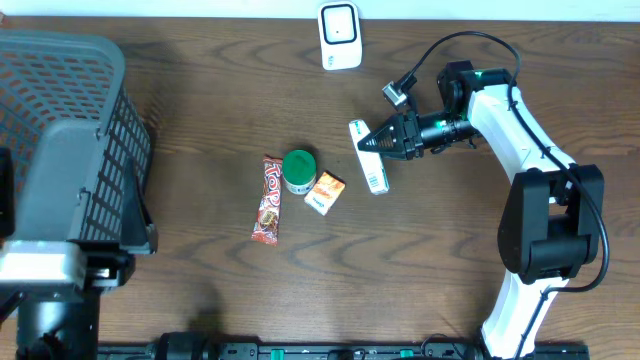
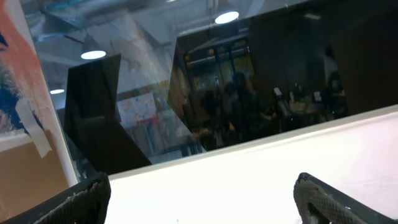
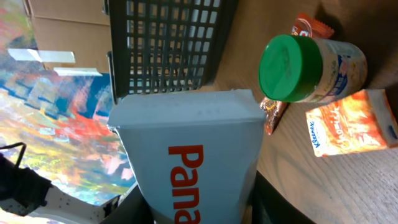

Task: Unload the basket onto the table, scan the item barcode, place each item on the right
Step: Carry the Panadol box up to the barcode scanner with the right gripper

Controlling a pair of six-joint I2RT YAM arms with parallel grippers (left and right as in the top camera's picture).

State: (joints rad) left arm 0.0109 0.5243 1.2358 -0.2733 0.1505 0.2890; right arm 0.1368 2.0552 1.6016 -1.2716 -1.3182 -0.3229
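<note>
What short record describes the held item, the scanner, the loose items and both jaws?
Held item: white cardboard box with red lettering, between right jaws
Scanner: small white barcode scanner, far table edge, apart from box
Loose items: green-lidded jar, orange tissue packet, red snack wrapper
Basket: grey plastic mesh basket, left side
Left jaws: open, empty
Right jaws: shut on box

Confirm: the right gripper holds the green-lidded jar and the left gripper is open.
Wrong: the right gripper holds the white box, as the right wrist view shows; the green-lidded jar stands apart from it. The left gripper is open.
</note>
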